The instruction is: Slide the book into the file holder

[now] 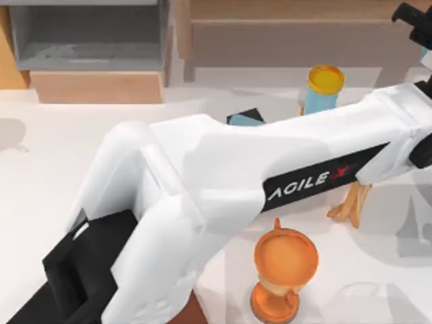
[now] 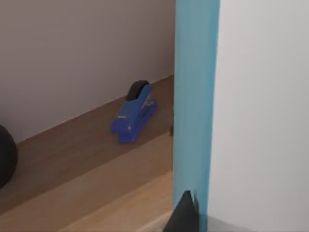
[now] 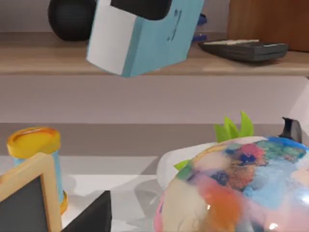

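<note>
The left end effector was clamped on the teal book, held in the air before the wooden shelf; the grey file holder stood apart. Keeping the book level and aligned with its open side would likely help; the right arm idled.

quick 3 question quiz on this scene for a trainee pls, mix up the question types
1. True or false: the book lies inside the file holder.
2. What holds the book? A) the left gripper, clamped on it in the air in front of the shelf B) the right gripper C) nothing, it lies flat on the table
3. Fill in: the cap on the blue cylinder is ____.

Key: 1 false; 2 A; 3 yellow
</note>
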You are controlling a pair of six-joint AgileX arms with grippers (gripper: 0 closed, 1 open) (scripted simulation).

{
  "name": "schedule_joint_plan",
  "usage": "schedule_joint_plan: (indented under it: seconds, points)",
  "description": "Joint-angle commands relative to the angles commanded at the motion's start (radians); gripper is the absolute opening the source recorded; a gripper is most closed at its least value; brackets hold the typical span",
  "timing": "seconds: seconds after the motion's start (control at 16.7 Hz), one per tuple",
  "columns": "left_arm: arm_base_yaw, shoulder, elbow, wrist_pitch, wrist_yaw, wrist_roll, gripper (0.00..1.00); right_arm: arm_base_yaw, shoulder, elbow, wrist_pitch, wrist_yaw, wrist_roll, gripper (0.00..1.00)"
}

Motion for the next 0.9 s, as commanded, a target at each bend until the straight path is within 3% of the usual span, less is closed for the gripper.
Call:
schedule_joint_plan:
  seconds: [0.42,0.9]
  points:
    - [0.101,-0.524,-0.739,0.079,0.161,0.287,0.00,0.000,0.000,0.000,0.000,0.000,0.000,1.00]
    - [0.436,-0.937,-1.408,0.289,0.291,0.753,0.00,0.000,0.000,0.000,0.000,0.000,0.000,1.00]
